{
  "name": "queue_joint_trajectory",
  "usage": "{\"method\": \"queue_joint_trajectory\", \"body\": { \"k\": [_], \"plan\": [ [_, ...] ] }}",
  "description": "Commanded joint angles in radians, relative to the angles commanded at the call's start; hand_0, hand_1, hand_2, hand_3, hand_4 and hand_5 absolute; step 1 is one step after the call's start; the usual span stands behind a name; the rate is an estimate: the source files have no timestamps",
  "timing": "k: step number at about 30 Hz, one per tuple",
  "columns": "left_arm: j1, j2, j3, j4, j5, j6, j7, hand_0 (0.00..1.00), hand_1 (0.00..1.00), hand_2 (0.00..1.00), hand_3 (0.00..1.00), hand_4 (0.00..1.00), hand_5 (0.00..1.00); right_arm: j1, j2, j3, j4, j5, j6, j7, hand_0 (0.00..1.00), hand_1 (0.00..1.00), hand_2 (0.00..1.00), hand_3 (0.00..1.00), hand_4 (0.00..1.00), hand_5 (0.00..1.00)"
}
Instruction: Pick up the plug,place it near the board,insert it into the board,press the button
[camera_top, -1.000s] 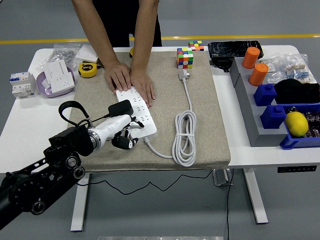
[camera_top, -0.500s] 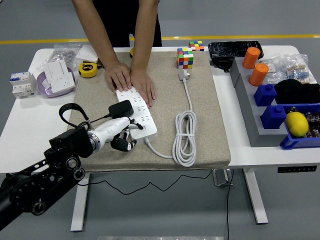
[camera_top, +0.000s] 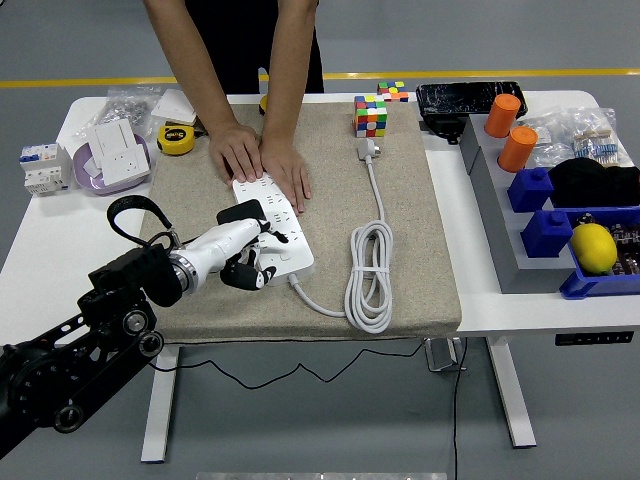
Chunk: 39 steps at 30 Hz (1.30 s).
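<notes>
Reaching in from the lower left, the left hand (camera_top: 243, 255) sits over the near end of the board (camera_top: 275, 228), its fingers (camera_top: 247, 277) curled downward at the board's near left edge. The black plug (camera_top: 243, 213) stands on the board just beyond the knuckles, apparently seated in a socket. Whether the hand grips it I cannot tell; the fingers look bent under and past it rather than wrapped round it, and they seem to hold nothing else.

By my reading the insertion is at its end or just done, so the step in hand is seating the plug or turning to the button. I cannot make out the button on the white strip. The next move would call for one fingertip brought onto the switch and pressed straight down, without knocking the plug loose or dragging the board along the mat (camera_top: 400, 260).

Outward from there, a person at the far side presses both hands (camera_top: 262, 160) flat on the board's far end, steadying it. The board's cord (camera_top: 368, 270) runs off its near corner into a coil to the right. A cube (camera_top: 370, 116) stands at the mat's far edge, and a tape measure (camera_top: 176, 139) lies left of the person's hands. The right arm is out of view.
</notes>
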Motion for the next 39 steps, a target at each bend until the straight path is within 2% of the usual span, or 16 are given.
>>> {"method": "queue_joint_trajectory", "body": {
  "k": [3, 4, 9, 10, 11, 15, 16, 21, 22, 26, 27, 28, 31, 33, 34, 39],
  "plan": [
    [0.015, -0.012, -0.059, -0.024, -0.028, 0.057, -0.062, 0.122, 0.024, 0.15, 0.696, 0.601, 0.002, -0.001, 0.0, -0.001, 0.0, 0.002, 0.0, 0.001, 0.802, 0.721, 0.714, 0.709, 0.998, 0.825],
    [0.02, -0.02, -0.081, -0.018, -0.052, 0.093, -0.096, 0.182, 0.074, 0.21, 0.627, 0.627, 0.111, -0.001, 0.001, 0.002, 0.0, -0.004, 0.0, -0.002, 0.803, 0.722, 0.714, 0.708, 0.998, 0.826],
    [0.053, -0.056, -0.181, 0.035, -0.223, 0.288, -0.266, 0.182, 0.074, 0.21, 0.627, 0.627, 0.111, 0.003, 0.002, 0.0, 0.0, -0.005, 0.0, -0.001, 0.803, 0.722, 0.714, 0.708, 0.998, 0.826],
    [0.062, -0.061, -0.198, 0.044, -0.271, 0.32, -0.295, 0.37, 0.493, 0.523, 0.574, 0.935, 0.313, 0.004, 0.002, -0.003, 0.0, -0.002, 0.0, 0.001, 0.803, 0.721, 0.715, 0.708, 0.998, 0.827],
    [0.068, -0.065, -0.208, 0.048, -0.3, 0.334, -0.313, 0.37, 0.493, 0.523, 0.574, 0.935, 0.313, 0.005, 0.001, -0.004, 0.0, -0.001, 0.0, 0.002, 0.803, 0.721, 0.715, 0.708, 0.998, 0.827],
    [0.088, -0.082, -0.259, 0.063, -0.468, 0.333, -0.387, 0.37, 0.493, 0.523, 0.574, 0.935, 0.313, 0.001, 0.001, 0.005, 0.0, -0.009, -0.001, -0.001, 0.803, 0.721, 0.715, 0.708, 0.998, 0.827],
    [0.094, -0.089, -0.275, 0.067, -0.52, 0.324, -0.407, 0.752, 0.877, 0.844, 0.82, 0.998, 0.424, -0.002, 0.002, 0.009, 0.0, -0.013, -0.001, -0.004, 0.803, 0.722, 0.714, 0.708, 0.998, 0.827],
    [0.113, -0.107, -0.318, 0.084, -0.715, 0.299, -0.462, 0.752, 0.877, 0.844, 0.82, 0.998, 0.424, -0.005, 0.004, 0.013, 0.0, -0.013, -0.002, -0.003, 0.803, 0.722, 0.714, 0.708, 0.998, 0.827],
    [0.116, -0.109, -0.323, 0.086, -0.754, 0.297, -0.466, 0.943, 0.998, 0.998, 0.991, 0.998, 0.434, -0.004, 0.004, 0.012, 0.0, -0.012, -0.001, -0.002, 0.801, 0.722, 0.714, 0.708, 0.998, 0.827],
    [0.121, -0.114, -0.34, 0.097, -0.913, 0.297, -0.476, 0.943, 0.998, 0.998, 0.991, 0.998, 0.434, -0.001, 0.005, 0.011, 0.0, -0.008, -0.001, 0.0, 0.801, 0.722, 0.714, 0.708, 0.998, 0.827],
    [0.12, -0.113, -0.342, 0.099, -0.914, 0.298, -0.473, 0.943, 0.998, 0.998, 0.991, 0.998, 0.434, -0.001, 0.005, 0.009, 0.0, -0.006, -0.001, 0.001, 0.801, 0.722, 0.714, 0.708, 0.998, 0.827],
    [0.118, -0.112, -0.342, 0.102, -0.908, 0.299, -0.468, 0.969, 0.998, 0.998, 0.994, 0.998, 0.391, 0.0, 0.004, 0.008, 0.0, -0.006, -0.001, 0.001, 0.803, 0.721, 0.715, 0.709, 0.998, 0.827],
    [0.107, -0.099, -0.333, 0.113, -0.851, 0.295, -0.443, 0.969, 0.998, 0.998, 0.994, 0.998, 0.391, 0.002, 0.004, 0.011, 0.0, -0.007, -0.001, 0.0, 0.803, 0.721, 0.715, 0.709, 0.998, 0.827],
    [0.099, -0.09, -0.325, 0.119, -0.775, 0.292, -0.419, 0.969, 0.998, 0.998, 0.994, 0.998, 0.391, 0.002, 0.003, 0.012, 0.0, -0.009, -0.002, -0.001, 0.803, 0.721, 0.715, 0.709, 0.998, 0.827],
    [0.092, -0.084, -0.318, 0.121, -0.729, 0.29, -0.401, 0.958, 0.998, 0.972, 0.924, 0.998, 0.305, 0.002, 0.003, 0.013, 0.0, -0.009, -0.002, -0.001, 0.8, 0.721, 0.715, 0.709, 0.998, 0.827],
    [0.057, -0.062, -0.274, 0.13, -0.521, 0.254, -0.343, 0.958, 0.998, 0.972, 0.924, 0.998, 0.305, 0.002, 0.003, 0.013, 0.0, -0.009, -0.002, -0.002, 0.8, 0.721, 0.715, 0.709, 0.998, 0.827]
  ]
}}
